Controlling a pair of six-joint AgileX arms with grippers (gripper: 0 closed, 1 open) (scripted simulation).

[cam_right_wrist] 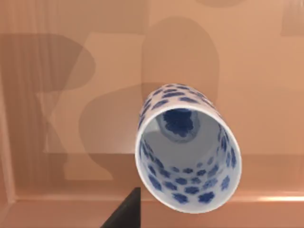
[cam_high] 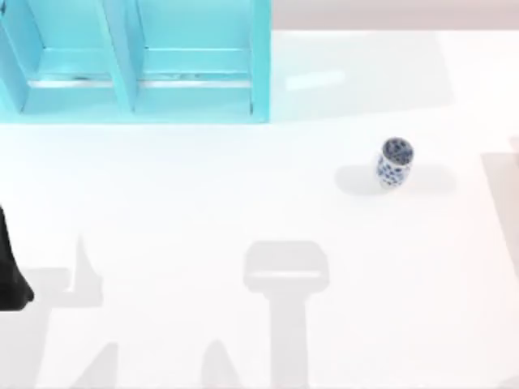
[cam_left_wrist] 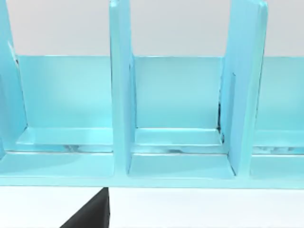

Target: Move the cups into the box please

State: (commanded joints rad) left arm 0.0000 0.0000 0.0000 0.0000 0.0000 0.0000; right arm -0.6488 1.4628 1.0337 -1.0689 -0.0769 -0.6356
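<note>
One cup (cam_high: 395, 164), white with blue flowers, stands upright on the white table right of the middle. The turquoise box (cam_high: 261, 73) fills the far left corner, and its dividers (cam_left_wrist: 119, 95) form open compartments that look bare. My left gripper (cam_high: 10, 275) sits at the table's left edge, facing the box, and a dark part of it (cam_left_wrist: 90, 214) shows in the left wrist view. In the right wrist view a patterned cup (cam_right_wrist: 187, 159) looms close, mouth toward the camera, beside a dark part of my right gripper (cam_right_wrist: 126, 211). Whether that cup is held cannot be told.
Grey shadows of the arms lie across the near half of the table. A wide stretch of bare white table separates the cup from the box's right wall.
</note>
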